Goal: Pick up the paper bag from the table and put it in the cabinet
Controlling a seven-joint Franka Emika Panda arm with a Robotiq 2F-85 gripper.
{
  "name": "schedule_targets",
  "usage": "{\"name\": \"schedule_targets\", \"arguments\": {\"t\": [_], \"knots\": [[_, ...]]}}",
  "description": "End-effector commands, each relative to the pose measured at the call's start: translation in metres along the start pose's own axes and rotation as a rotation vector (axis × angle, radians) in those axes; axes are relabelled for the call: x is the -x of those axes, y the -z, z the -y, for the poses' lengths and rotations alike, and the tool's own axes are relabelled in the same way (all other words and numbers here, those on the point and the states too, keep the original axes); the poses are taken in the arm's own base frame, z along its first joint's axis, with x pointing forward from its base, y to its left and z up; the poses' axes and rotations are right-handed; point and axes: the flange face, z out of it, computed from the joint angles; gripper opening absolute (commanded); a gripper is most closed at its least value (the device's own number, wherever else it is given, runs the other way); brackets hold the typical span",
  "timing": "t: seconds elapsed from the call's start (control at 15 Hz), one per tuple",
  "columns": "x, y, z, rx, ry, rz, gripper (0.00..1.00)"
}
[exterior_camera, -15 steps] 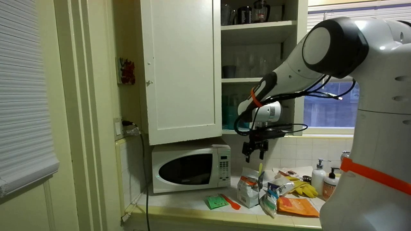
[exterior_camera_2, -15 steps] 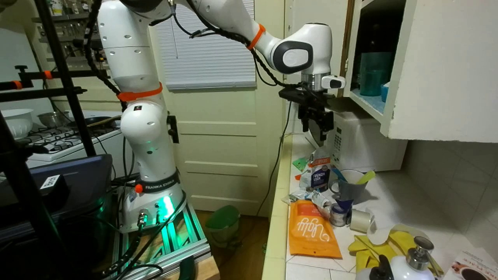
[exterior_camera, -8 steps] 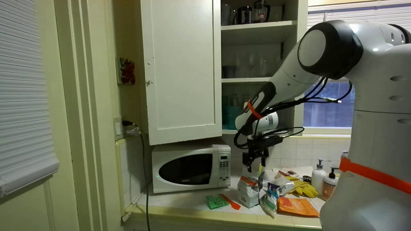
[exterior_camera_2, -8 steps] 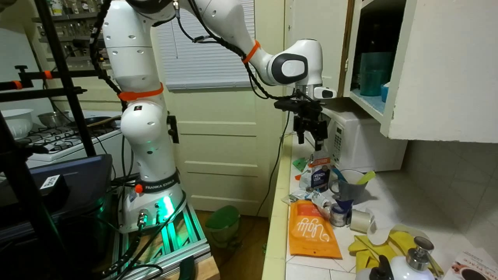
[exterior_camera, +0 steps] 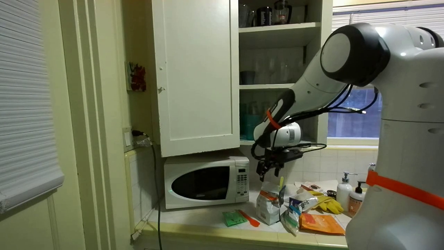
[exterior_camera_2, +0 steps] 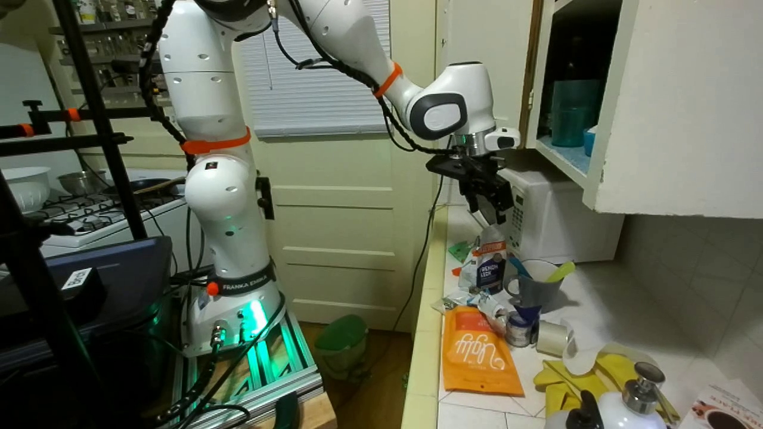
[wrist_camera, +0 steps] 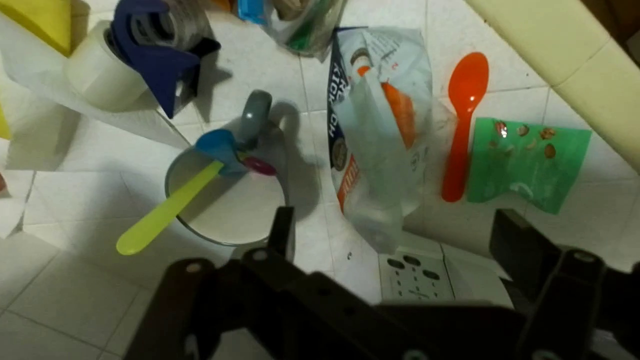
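Note:
The paper bag (exterior_camera: 268,209) stands upright on the table (exterior_camera: 204,218), crumpled, whitish with an orange-red patch. It also shows in an exterior view (exterior_camera_2: 492,265) and in the wrist view (wrist_camera: 380,135), where its folded top points toward the jaws. My gripper (exterior_camera: 269,176) is open and empty, just above the bag's top and apart from it. In the wrist view the two fingers (wrist_camera: 395,220) stand wide apart, with the bag's top edge between and ahead of them. The cabinet (exterior_camera: 279,27) is open, its flat door (exterior_camera: 199,73) swung out above the microwave; its shelves hold cups and glasses.
The white microwave (exterior_camera: 204,184) stands close beside the bag. A grey mug with spoons (exterior_camera_2: 536,289) stands close on the bag's other side. A red spoon (wrist_camera: 465,125), green packet (wrist_camera: 525,162), orange packet (exterior_camera_2: 477,351), tape rolls (exterior_camera_2: 551,338) and yellow gloves (exterior_camera_2: 587,381) lie around.
My gripper has come down toward the bag, then tilted, its fingertips swinging toward the microwave and rising slightly in the last half second. The bag has not moved.

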Motion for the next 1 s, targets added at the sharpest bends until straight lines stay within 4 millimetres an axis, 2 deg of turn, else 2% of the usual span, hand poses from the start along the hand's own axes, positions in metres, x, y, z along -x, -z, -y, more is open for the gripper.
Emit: {"name": "schedule_targets", "arguments": {"t": [0.0,0.07,0.27,0.73,0.93], "knots": [[0.01,-0.01,-0.002,-0.065,0.005,-0.063,1.0],[0.004,-0.004,-0.001,-0.039,0.003,-0.036,1.0],[0.003,-0.004,-0.001,-0.041,0.008,-0.04,1.0],[0.004,-0.04,-0.012,-0.047,0.018,-0.025,1.0],[0.007,-0.043,-0.015,-0.053,0.011,-0.018,0.74]]}}
